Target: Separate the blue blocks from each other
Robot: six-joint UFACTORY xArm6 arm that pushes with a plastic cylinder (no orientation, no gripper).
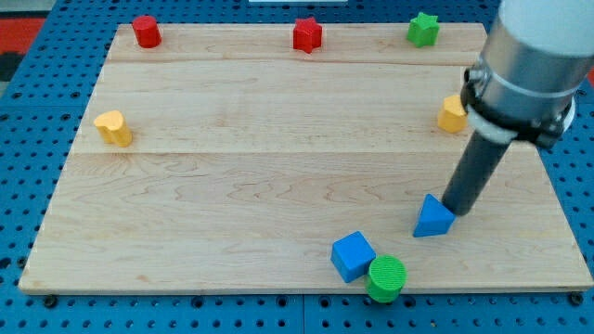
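Observation:
A blue triangular block [432, 217] lies near the view's bottom right. A blue cube [353, 255] lies to its lower left, a short gap apart from it. My tip [454, 209] touches the triangular block's right side. A green cylinder [386, 278] touches the blue cube's lower right corner, near the board's bottom edge.
A red cylinder [146, 31], a red star [307, 35] and a green star [422, 29] stand along the board's top edge. A yellow heart block [113, 128] is at the left. A yellow block [452, 114] sits at the right, partly behind the arm.

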